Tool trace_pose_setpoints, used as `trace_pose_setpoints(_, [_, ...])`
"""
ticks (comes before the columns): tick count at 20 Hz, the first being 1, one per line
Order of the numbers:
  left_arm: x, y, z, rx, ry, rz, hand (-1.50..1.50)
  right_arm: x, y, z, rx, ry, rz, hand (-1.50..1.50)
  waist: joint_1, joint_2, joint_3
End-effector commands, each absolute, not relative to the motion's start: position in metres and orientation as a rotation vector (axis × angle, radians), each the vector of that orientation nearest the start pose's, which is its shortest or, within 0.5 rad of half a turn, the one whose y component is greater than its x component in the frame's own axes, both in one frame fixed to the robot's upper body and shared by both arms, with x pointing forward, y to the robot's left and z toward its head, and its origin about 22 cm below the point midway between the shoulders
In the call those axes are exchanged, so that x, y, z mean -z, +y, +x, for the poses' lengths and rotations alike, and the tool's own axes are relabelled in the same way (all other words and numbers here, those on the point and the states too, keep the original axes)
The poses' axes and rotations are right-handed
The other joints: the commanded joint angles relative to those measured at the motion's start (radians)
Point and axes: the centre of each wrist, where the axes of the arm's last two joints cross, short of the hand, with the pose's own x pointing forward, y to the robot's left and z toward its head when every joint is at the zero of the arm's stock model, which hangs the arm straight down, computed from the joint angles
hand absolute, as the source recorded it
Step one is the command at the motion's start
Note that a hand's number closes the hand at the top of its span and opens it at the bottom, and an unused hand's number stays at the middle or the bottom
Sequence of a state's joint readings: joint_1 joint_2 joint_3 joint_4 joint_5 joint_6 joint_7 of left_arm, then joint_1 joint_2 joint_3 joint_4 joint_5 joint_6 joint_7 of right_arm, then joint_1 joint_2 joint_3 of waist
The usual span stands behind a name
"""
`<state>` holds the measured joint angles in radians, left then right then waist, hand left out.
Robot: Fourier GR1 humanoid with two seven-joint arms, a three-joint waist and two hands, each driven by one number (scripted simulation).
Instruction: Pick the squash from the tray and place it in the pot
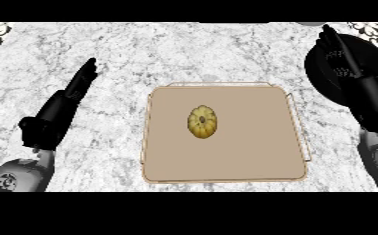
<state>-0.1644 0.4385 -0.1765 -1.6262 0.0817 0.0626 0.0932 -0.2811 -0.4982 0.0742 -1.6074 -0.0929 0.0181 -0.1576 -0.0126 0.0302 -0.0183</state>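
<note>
One marble surface [184, 54], one tan tray [251, 149], one dark pot [325, 86], one squash [202, 122], two hands. The tray lies between the hands with a clear run over it from either side. The pot sits at the right edge, partly hidden under the right hand [336, 54], fingers straight, holding nothing. Left hand [77, 86] is released too, fingers extended, left of the tray. The squash, small, yellow and ribbed, lies mid-tray, untouched, well apart from both hands.

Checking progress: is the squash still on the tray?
Yes. The squash lies near the middle of the tray, neither hand touching it.
</note>
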Motion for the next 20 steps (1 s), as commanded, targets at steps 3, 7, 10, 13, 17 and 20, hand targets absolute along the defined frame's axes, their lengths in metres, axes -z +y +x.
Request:
trace_pose_setpoints(3, [-0.081,0.259,0.294,0.237,-1.725,0.131,0.0,-0.144,-0.254,0.331,-0.68,-1.883,0.189,1.5,0.06,-0.014,0.016])
trace_pose_setpoints(7, [-0.082,0.249,0.291,0.127,-1.754,0.084,0.0,-0.213,-0.277,0.328,-1.236,-1.85,-0.255,1.5,0.104,-0.032,-0.01])
trace_pose_setpoints(10, [-0.09,0.25,0.303,0.006,-1.777,0.058,0.0,-0.148,-0.278,0.377,-0.993,-1.799,-0.055,-1.5,0.073,-0.01,0.019])
trace_pose_setpoints(13, [-0.086,0.252,0.299,-0.012,-1.78,0.074,0.0,-0.137,-0.26,0.379,-1.187,-1.867,0.076,-1.5,0.062,-0.018,0.019])
trace_pose_setpoints(17, [-0.104,0.253,0.311,-0.035,-1.766,0.102,0.0,-0.164,-0.269,0.388,-1.331,-1.876,0.116,-1.5,0.032,-0.026,0.019])
trace_pose_setpoints(20, [-0.082,0.27,0.301,-0.027,-1.757,0.08,0.0,-0.171,-0.244,0.383,-1.495,-1.799,0.032,-1.5,0.024,-0.03,0.018])
